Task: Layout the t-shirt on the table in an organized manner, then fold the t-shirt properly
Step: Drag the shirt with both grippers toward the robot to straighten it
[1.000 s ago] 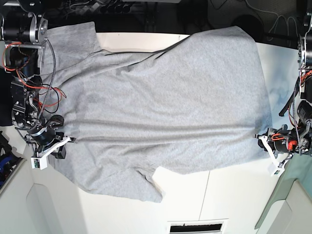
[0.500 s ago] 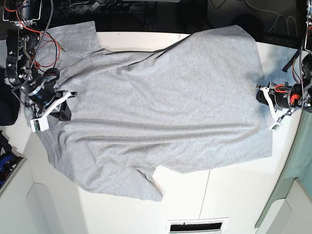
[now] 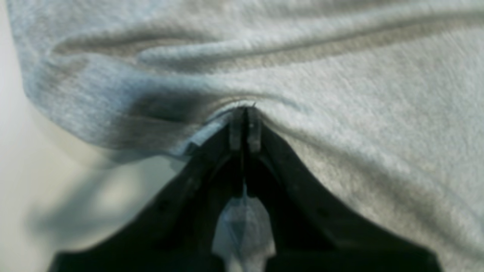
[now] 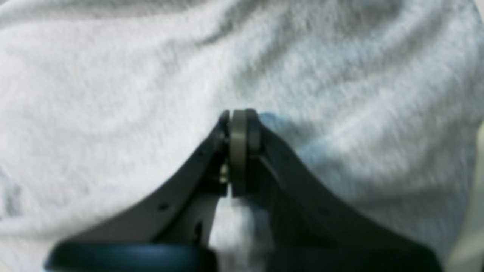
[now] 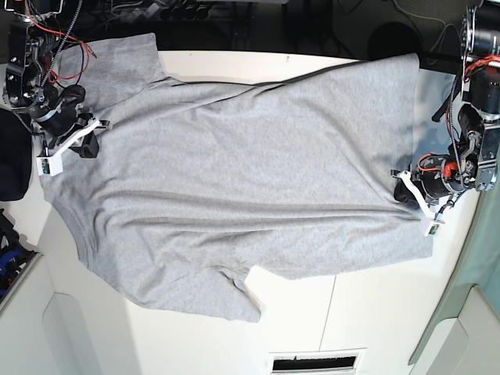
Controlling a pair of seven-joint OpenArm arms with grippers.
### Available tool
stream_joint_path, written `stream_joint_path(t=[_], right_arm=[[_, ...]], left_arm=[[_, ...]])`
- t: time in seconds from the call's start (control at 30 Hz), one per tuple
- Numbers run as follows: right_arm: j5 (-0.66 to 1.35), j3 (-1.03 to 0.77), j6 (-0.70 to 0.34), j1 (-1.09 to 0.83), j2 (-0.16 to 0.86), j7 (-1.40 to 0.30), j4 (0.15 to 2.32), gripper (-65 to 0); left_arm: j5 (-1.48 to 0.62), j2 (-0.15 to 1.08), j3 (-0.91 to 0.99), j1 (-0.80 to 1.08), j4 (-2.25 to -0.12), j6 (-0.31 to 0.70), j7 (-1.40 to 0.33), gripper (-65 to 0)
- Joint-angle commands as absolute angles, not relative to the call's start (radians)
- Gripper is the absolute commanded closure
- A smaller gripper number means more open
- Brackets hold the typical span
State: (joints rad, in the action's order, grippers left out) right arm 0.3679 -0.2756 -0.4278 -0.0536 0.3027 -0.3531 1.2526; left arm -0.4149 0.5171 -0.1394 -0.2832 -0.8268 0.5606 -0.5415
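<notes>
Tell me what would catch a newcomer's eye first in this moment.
The big grey t-shirt dominates, spread across the white table with one sleeve at the near edge and another hanging past the far left corner. The right gripper is just over the collar end on the base view's left, and the left gripper presses on the cloth near the hem on the right, both shut and empty.

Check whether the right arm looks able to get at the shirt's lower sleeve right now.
Probably yes: the right gripper is shut but empty over the t-shirt near its collar end, so it would only have to open first. Nothing lies over that sleeve.
</notes>
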Motion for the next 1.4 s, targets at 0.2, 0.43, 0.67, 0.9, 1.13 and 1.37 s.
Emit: stream_joint_path(t=[0.2, 0.43, 0.67, 0.9, 1.13, 1.37], right_arm=[[0.379, -0.282, -0.43, -0.001, 0.313, -0.214, 1.11, 0.0], [0.376, -0.282, -0.426, 0.185, 0.29, -0.213, 0.927, 0.0], [0.374, -0.282, -0.427, 0.252, 0.288, -0.216, 0.959, 0.0], [0.448, -0.418, -0.432, 0.056, 0.288, -0.37, 1.266, 0.0], [0.632, -0.586, -0.434, -0.159, 0.305, -0.533, 1.499, 0.0], [0.699, -0.624, -0.491, -0.305, 0.327, -0.594, 1.519, -29.0]], left_arm=[[-0.265, 0.518, -0.146, -0.474, -0.636, 0.482, -0.554, 0.0], [-0.27, 0.516, -0.146, -0.607, -0.588, 0.482, -0.573, 0.0], [-0.447, 0.538, -0.146, -0.628, -0.633, 0.54, -0.691, 0.0], [-0.873, 0.718, -0.146, -0.479, -0.859, 0.683, -0.858, -4.8], [-1.076, 0.855, -0.102, -0.252, -1.077, 0.698, -0.963, -14.4], [-1.237, 0.872, 0.072, -0.022, -1.125, 0.698, -1.046, -19.7]])
